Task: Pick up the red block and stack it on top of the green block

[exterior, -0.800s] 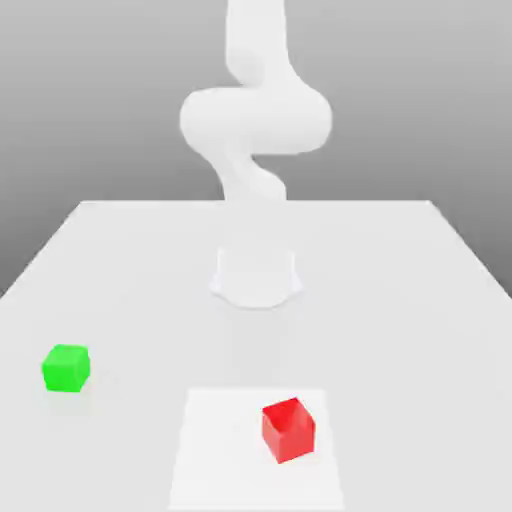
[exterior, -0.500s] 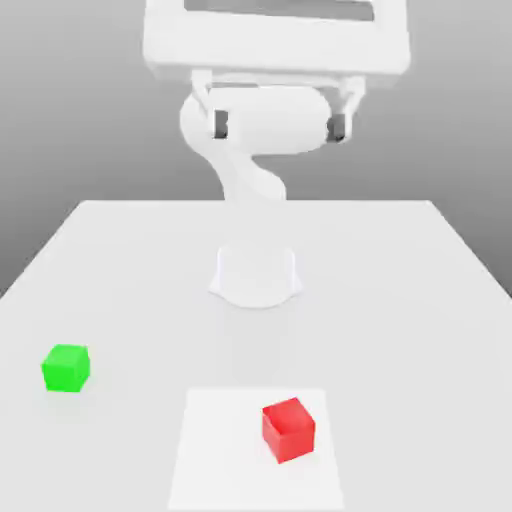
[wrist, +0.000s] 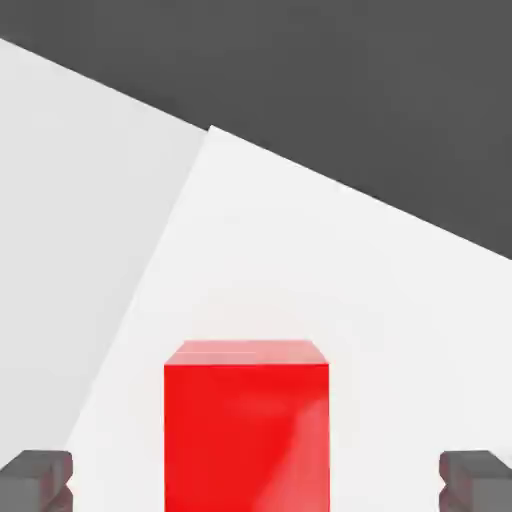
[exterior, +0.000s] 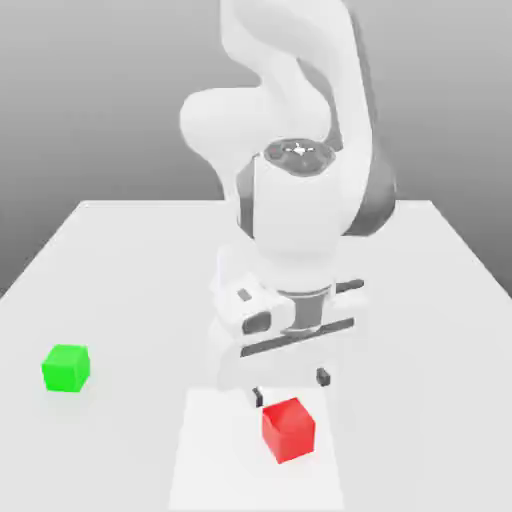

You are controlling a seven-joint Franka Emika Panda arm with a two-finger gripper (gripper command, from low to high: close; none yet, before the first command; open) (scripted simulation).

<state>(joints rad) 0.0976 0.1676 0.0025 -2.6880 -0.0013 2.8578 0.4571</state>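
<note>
Reaches forward with the white, jointed robot arm (exterior: 300,210), bent down over the pale grey, smooth tabletop (exterior: 120,300). Holds the white two-finger gripper (exterior: 290,387) low near the small, matte, bright red cube (exterior: 288,432), with jaws released and spread wide, grasping nothing. In the hand view, shows the dark fingertips (wrist: 36,482) to either side of the red cube, with a gap between each and its faces. Lines up with the cube's sides there.

Rests, in the case of the red cube, on the flat white rectangular panel (exterior: 220,460), toward the exterior view's right part of it and turned at an angle to its edges. Sits well apart, in the case of the small, matte, bright green cube (exterior: 66,369), on the grey tabletop toward the exterior view's left, with a bare top.
</note>
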